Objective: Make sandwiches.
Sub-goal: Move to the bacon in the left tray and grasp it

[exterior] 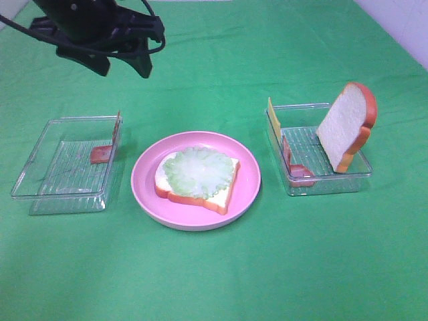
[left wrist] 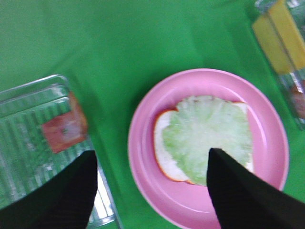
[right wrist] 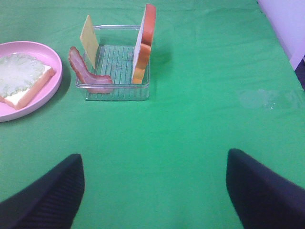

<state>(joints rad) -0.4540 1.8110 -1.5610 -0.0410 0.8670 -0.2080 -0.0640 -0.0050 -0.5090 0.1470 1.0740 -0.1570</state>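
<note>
The half-built sandwich (exterior: 197, 177) lies in the middle of the round pink plate (exterior: 144, 180): one bread slice flat, with a pale lettuce leaf (exterior: 199, 168) covering most of it. I judge the lettuce step done and bacon due next.

The left hand (exterior: 124, 68) hangs high above the tabletop, beyond the left tray (exterior: 40, 154), fingers spread and empty. The right hand (right wrist: 153, 155) is out of the high view; its wrist camera shows it wide open over bare green cloth, holding nothing.

One bacon strip (exterior: 101, 155) leans against the left tray's plate-side wall. The right tray (exterior: 321, 184) holds a second bacon strip (exterior: 294, 167), an upright cheese square (exterior: 274, 120) and the top bread slice (exterior: 346, 127), leaning on edge.

Next I'd lower the left hand onto its bacon, pinching across the strip without catching the tray wall.
</note>
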